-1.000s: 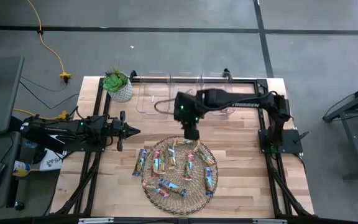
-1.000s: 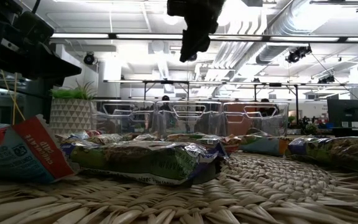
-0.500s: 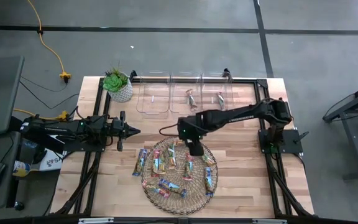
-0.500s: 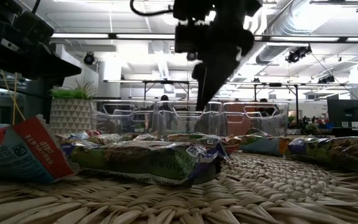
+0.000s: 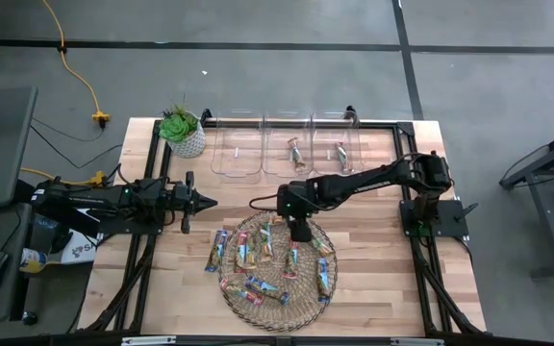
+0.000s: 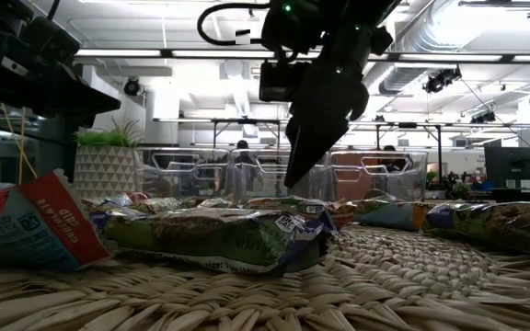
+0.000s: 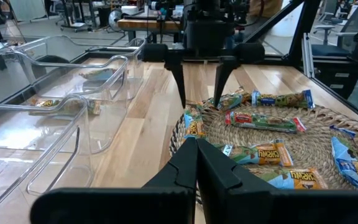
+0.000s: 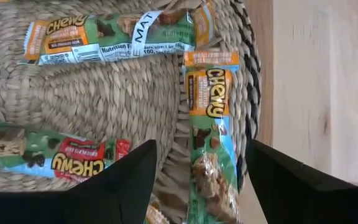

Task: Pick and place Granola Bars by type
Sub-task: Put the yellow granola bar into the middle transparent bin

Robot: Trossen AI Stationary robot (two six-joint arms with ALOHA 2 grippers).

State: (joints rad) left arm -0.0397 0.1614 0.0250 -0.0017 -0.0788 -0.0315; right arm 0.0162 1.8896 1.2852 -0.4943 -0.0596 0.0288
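Several granola bars [image 5: 275, 258] in blue, green and red wrappers lie scattered on a round wicker mat [image 5: 296, 306]. My right gripper [image 5: 299, 229] hangs open just above the mat's far rim, slanting down. In the right wrist view its two fingers stand on either side of an orange-and-green bar [image 8: 209, 124] that lies on the mat's rim, without touching it. My left gripper [image 5: 206, 202] waits shut at the table's left, pointing level toward the mat. From the left wrist view, the right gripper [image 7: 199, 93] shows spread over the rim.
Three clear plastic bins [image 5: 240, 154] stand in a row along the far edge; the middle bin [image 5: 296, 150] and the right bin [image 5: 341, 152] each hold a bar. A potted plant [image 5: 182, 132] stands at the far left. One bar [image 5: 218, 251] lies at the mat's left edge.
My right gripper has come down from high over the bins to just above the mat's far rim, shifting toward the table's near edge. The bars and the mat have stayed where they were.
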